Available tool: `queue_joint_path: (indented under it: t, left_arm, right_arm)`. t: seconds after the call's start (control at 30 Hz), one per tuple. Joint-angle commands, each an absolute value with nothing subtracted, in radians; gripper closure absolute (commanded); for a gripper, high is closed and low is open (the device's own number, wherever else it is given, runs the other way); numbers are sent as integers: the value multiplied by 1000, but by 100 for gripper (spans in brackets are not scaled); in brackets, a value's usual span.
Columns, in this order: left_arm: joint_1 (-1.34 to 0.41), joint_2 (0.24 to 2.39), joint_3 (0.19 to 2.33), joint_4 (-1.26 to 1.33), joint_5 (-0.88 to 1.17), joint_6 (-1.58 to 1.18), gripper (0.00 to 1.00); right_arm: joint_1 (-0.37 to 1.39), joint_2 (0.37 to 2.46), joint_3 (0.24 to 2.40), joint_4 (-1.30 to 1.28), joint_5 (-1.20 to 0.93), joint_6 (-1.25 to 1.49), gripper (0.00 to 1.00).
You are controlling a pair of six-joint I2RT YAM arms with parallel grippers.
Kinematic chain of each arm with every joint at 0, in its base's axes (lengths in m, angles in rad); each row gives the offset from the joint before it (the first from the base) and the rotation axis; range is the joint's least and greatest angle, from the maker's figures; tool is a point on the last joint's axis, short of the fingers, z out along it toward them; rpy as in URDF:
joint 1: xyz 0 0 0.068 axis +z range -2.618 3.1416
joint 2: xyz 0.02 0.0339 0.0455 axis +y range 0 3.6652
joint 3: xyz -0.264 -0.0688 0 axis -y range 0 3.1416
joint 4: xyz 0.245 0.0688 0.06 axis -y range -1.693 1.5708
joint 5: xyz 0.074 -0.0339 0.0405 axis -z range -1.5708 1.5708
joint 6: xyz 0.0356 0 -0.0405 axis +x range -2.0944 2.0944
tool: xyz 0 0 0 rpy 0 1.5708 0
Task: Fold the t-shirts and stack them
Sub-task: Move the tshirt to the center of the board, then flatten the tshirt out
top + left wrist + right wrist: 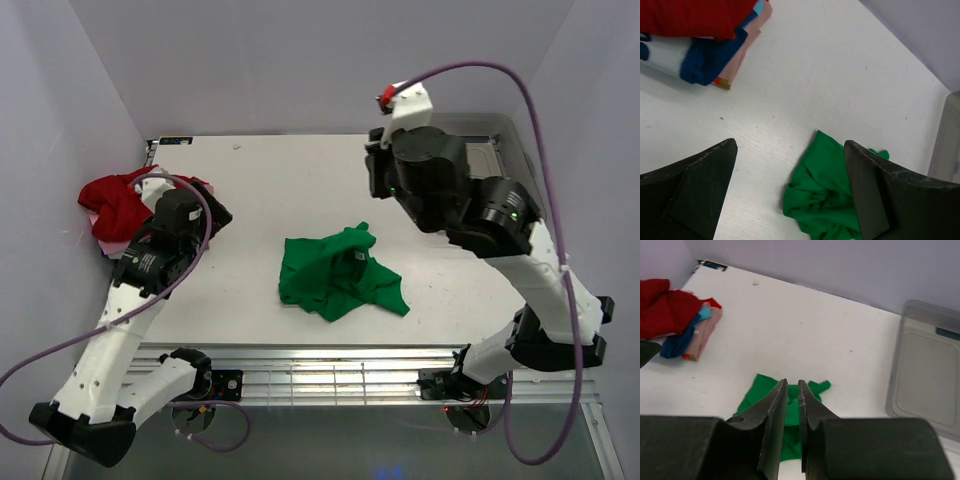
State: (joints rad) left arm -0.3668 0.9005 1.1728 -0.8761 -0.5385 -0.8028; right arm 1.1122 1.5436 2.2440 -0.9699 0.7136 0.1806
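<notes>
One green t-shirt [330,275] lies crumpled, left jaws apart, right jaws nearly together; corner label [172,141] too small to read.

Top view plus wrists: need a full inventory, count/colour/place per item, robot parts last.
green t-shirt: 1, bright green, crumpled at the table's centre
red t-shirt: 1, red, bunched on top of the pile at the table's left edge
folded t-shirts: at least 2, one white and blue, one pink, under the red one
clear plastic bin: 1, clear, far right of the table
dark strip: 1, black, far left corner; too small to identify
table: 1, white
left pincer: 1, black, open, empty, beside the pile
right pincer: 1, black, shut, empty, raised over the table's right side
</notes>
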Motion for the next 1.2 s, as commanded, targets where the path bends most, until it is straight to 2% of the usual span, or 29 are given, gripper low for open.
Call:
queue_joint_path:
  t: [0.0, 0.07, 0.17, 0.23, 0.27, 0.3, 0.37, 0.4, 0.43, 0.67, 1.07, 1.17]
  left_arm:
    - [-362, 1011, 1112, -726, -326, -726, 2]
    - [-364, 1096, 1082, -701, -145, -713, 5]
    - [-382, 1248, 1066, -696, -60, -704, 7]
    - [-383, 1262, 1060, -687, -69, -709, 7]
    - [-383, 1253, 1055, -683, -80, -706, 7]
    - [-383, 1246, 1058, -677, -84, -701, 7]
    - [-383, 1226, 1071, -680, -109, -678, 6]
    - [-383, 1223, 1075, -693, -115, -673, 5]
    - [-382, 1221, 1081, -706, -121, -673, 5]
    - [-382, 1141, 1048, -736, -132, -715, 2]
    - [-376, 1055, 994, -795, -179, -726, 2]
    - [-374, 1054, 1002, -795, -187, -719, 2]
  right_arm:
    - [1100, 1470, 2142, -1104, 919, 294, 79]
    - [1071, 1410, 2031, -1132, 925, 346, 79]
    - [1039, 1372, 1893, -1169, 832, 416, 78]
    - [1039, 1353, 1789, -1070, 737, 375, 70]
    - [1040, 1336, 1672, -1018, 627, 362, 65]
    - [1040, 1327, 1605, -955, 562, 342, 54]
    - [1039, 1327, 1437, -758, 383, 293, 46]
    - [1040, 1338, 1398, -703, 336, 278, 38]
    - [1039, 1359, 1375, -666, 303, 266, 37]
    - [1040, 1659, 1371, -580, 173, 215, 35]
    - [1039, 1839, 1344, -514, 66, 224, 35]
    - [1039, 1871, 1342, -515, 54, 224, 40]
